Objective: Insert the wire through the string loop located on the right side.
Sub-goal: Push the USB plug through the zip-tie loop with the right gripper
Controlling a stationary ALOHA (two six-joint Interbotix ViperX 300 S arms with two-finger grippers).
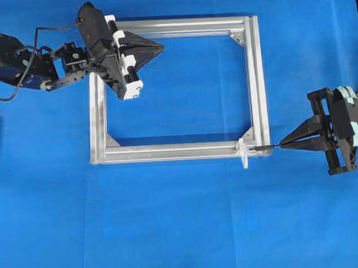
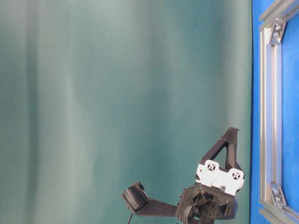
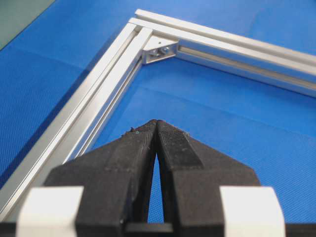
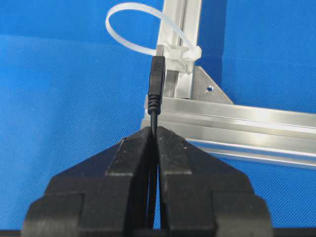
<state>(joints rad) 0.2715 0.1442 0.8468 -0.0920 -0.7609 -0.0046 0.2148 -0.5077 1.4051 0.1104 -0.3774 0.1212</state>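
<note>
Right wrist view — wire (image 4: 157,81) pinched in right hand (image 4: 154,131), plug ahead.

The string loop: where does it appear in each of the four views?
Overhead: string loop at the frame's lower right corner, just left of the wire's plug.
Table-level: not visible.
Left wrist: not in it.
Right wrist: upper middle, standing up from the frame beyond the plug.
Shared landmark: the frame.
</note>
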